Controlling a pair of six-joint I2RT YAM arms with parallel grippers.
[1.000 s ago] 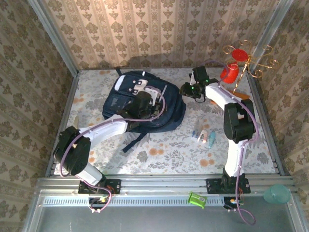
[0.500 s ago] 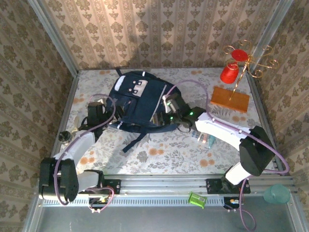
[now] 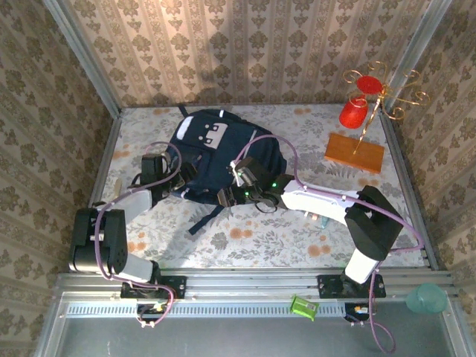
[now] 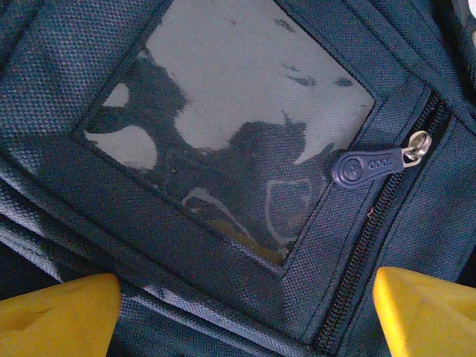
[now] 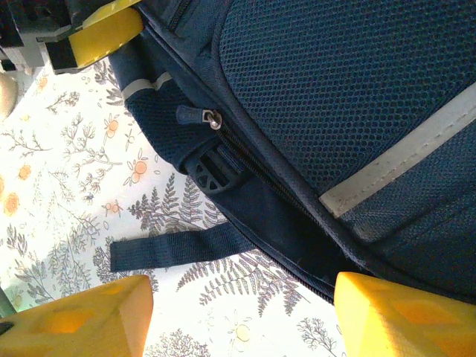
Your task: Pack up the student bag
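Student bag (image 3: 216,152), the large dark navy fabric backpack, lies flat centre-left in the top view. My left gripper (image 4: 249,312) is spread wide and empty over its rubber zip pull (image 4: 368,165). The right gripper (image 5: 238,316) gapes empty at the lower edge. I reckon both are lined up for unzipping.

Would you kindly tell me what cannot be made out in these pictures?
- Top view: student bag, lower edge under the left arm and right arm; zipped or open unclear.
- Top view: small items partly under the right arm, too small to identify.
- Left wrist view: zipper pull lettering, too blurred to read.
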